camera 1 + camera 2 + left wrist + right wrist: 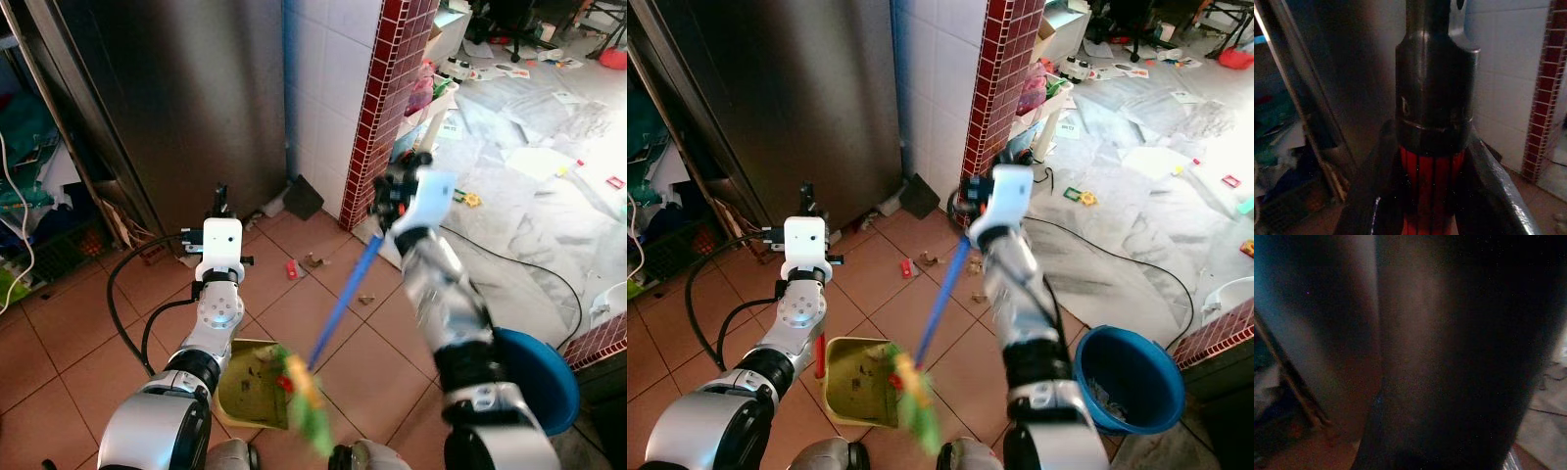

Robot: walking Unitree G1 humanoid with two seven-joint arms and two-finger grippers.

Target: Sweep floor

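Left eye view: right tool (392,196) closed around blue broom handle (343,294); green bristle head (312,406) blurred, near, at yellow dustpan (245,392) on tiled floor (78,333). Debris (313,262) farther out. Blue bucket (537,377) right.

Right eye view: left tool (806,201) raised before steel fridge (794,88).

Left wrist view: fingers (1371,196) clamped on red dustpan handle (1431,191).

Right wrist view: dark, cannot tell.

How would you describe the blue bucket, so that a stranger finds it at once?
Start at the red brick pillar and follow the terracotta floor toward the robot's right arm. Beside that arm stands the blue bucket: round, open-topped, the one deep container there.
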